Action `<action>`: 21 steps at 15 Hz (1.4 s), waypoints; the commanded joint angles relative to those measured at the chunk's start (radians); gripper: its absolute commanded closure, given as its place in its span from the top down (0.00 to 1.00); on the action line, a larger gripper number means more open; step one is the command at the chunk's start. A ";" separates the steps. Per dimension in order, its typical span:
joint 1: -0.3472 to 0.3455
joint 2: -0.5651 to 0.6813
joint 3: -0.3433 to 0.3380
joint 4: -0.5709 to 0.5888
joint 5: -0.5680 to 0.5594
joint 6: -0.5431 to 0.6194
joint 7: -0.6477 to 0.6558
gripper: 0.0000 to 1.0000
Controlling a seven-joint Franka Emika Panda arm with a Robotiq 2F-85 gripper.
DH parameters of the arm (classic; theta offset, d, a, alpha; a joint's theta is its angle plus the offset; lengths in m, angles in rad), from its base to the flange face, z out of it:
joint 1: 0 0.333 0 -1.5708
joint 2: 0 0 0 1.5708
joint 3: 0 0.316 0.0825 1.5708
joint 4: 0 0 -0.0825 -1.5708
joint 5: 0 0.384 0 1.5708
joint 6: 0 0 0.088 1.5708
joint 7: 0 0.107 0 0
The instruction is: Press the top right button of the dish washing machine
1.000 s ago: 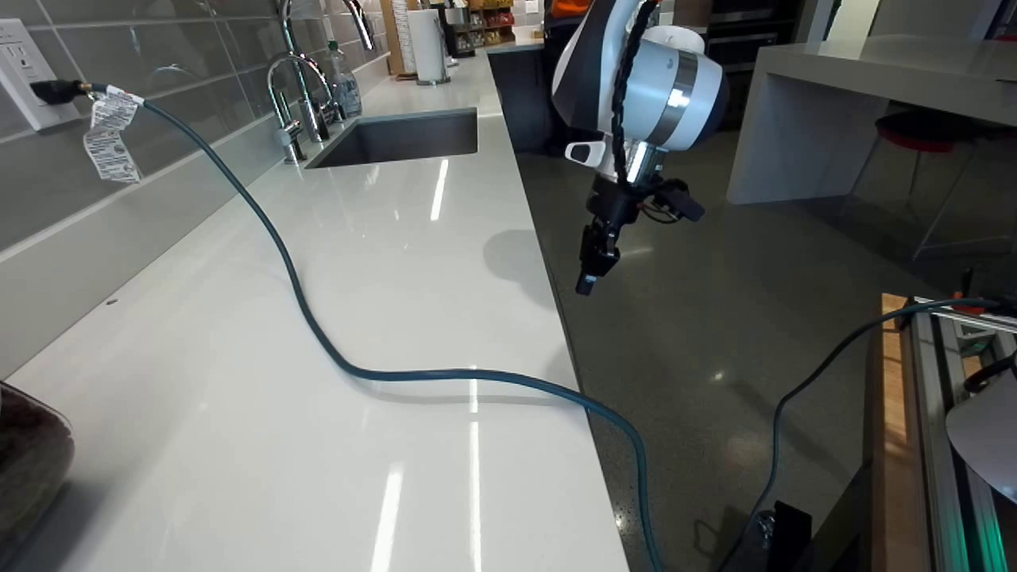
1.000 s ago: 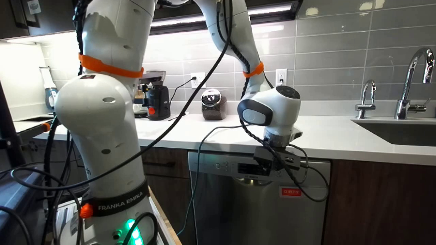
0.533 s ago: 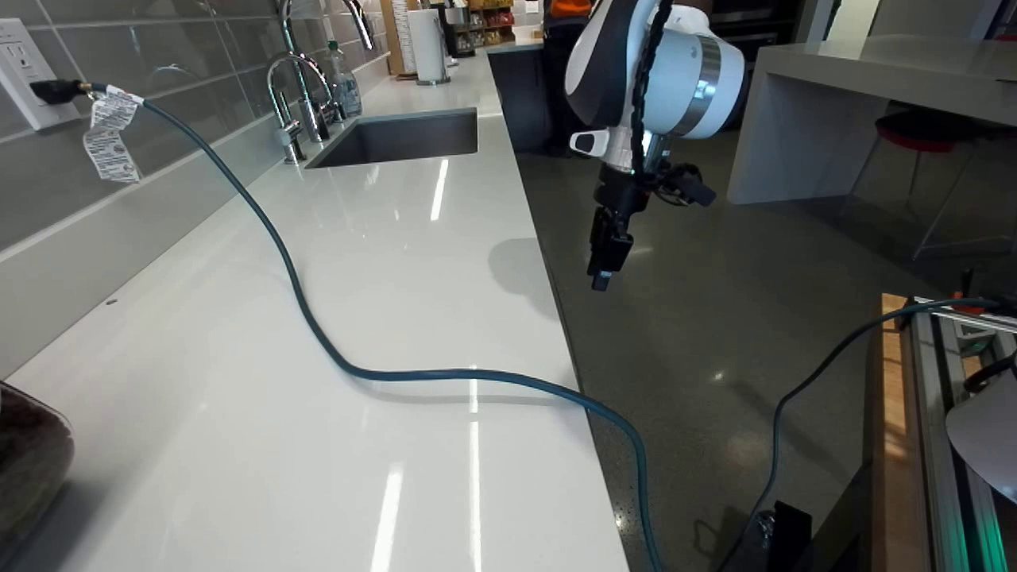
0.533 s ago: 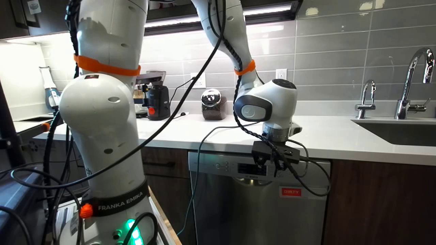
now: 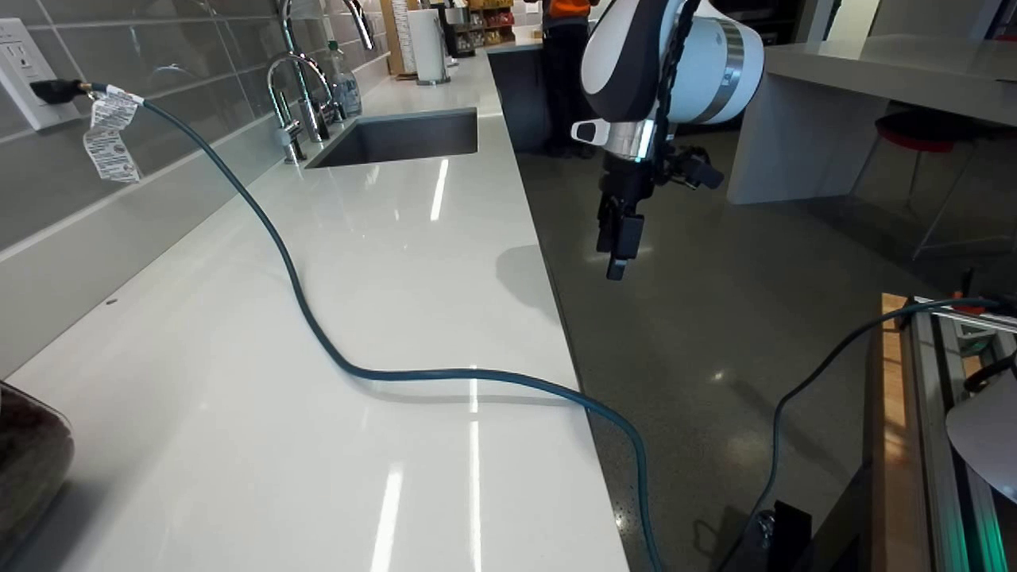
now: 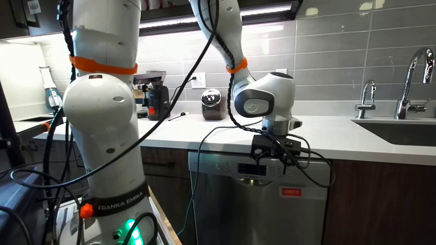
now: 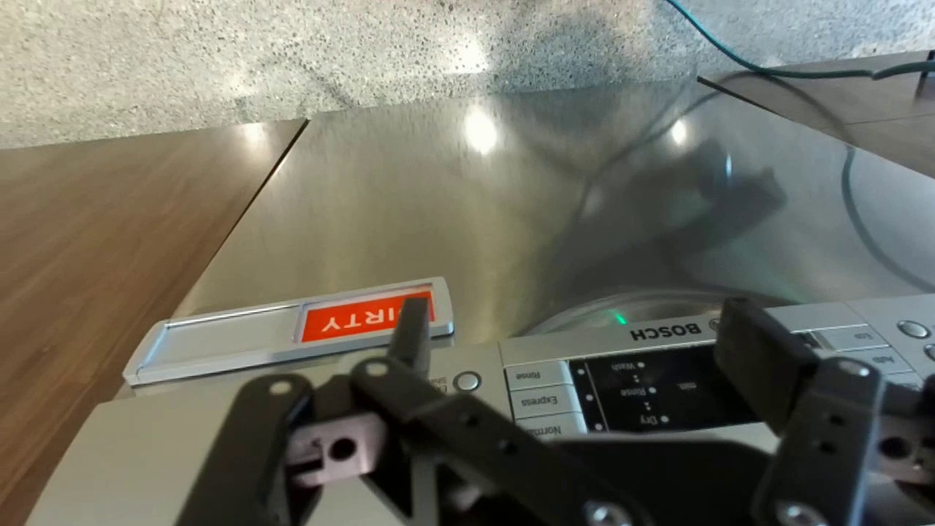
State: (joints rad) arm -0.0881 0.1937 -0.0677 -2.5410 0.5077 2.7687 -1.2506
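The steel dish washing machine point(image 6: 252, 211) stands under the counter. Its control panel point(image 6: 209, 165) spans the top edge. Upside down in the wrist view are the black display point(image 7: 657, 394) and a column of buttons beside it: Rinse point(image 7: 539, 375), Express point(image 7: 543, 400) and Normal point(image 7: 549, 425). My gripper's body covers part of Normal and whatever lies beyond it; which is the top right button I cannot tell. A round button point(image 7: 466, 381) sits near one finger. My gripper point(image 7: 577, 314) is open, nothing between its fingers, over the panel and off the counter edge point(image 5: 616, 266).
A magnetic DIRTY sign point(image 6: 291, 192) is on the door. The white counter point(image 5: 318, 461) juts above the machine, with a teal cord point(image 5: 445, 374) across it and over the edge. The sink point(image 6: 402, 134) and a dark jar point(image 6: 214, 110) are on the counter's length.
My gripper has gone from shut to open. The hand has risen slightly and shifted away from the counter edge.
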 commanded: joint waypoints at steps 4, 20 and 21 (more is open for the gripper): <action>-0.013 -0.078 0.002 -0.032 -0.271 -0.046 0.250 1.00; 0.020 -0.309 0.010 -0.015 -0.477 -0.335 0.457 1.00; 0.024 -0.322 0.010 -0.014 -0.484 -0.345 0.469 1.00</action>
State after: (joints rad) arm -0.0802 -0.0756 -0.0572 -2.5465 0.0704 2.4732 -0.8439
